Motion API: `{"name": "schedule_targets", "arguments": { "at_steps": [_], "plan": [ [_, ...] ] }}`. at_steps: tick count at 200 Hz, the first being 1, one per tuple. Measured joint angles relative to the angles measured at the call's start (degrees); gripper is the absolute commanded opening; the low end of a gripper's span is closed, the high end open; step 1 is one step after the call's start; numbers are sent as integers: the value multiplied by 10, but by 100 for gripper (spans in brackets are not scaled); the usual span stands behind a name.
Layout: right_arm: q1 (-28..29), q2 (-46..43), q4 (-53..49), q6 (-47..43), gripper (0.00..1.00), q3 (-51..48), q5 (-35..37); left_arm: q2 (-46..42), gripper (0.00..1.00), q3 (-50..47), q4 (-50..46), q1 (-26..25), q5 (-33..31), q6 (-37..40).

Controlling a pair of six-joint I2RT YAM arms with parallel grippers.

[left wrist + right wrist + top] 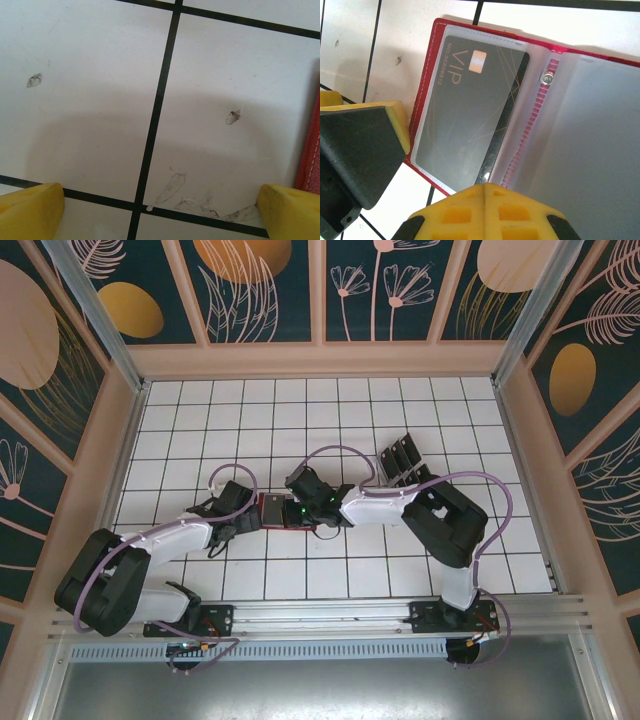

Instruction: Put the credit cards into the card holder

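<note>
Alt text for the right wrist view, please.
The red card holder lies open on the white tiled table, a dark VIP credit card in its left clear pocket. The right gripper, shut, sits at the frame's bottom edge.

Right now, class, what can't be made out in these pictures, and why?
Right wrist view: card holder's near edge, behind the right gripper; its right-hand sleeves' contents, behind frosted plastic.
Top view: racked credit cards, too small to read.
Left wrist view: card holder, cut off at the right edge.
</note>
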Motion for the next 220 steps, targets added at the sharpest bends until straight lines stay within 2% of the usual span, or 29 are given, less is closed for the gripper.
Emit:
{"name": "schedule_targets", "arguments": {
  "at_steps": [123, 220],
  "plan": [
    [1, 52, -15, -2, 0, 48, -3, 3, 99, -3, 8, 0, -2, 0],
    [0, 60, -21, 1, 0, 59, -14, 3, 98, -5, 12, -2, -4, 0]
  ]
}}
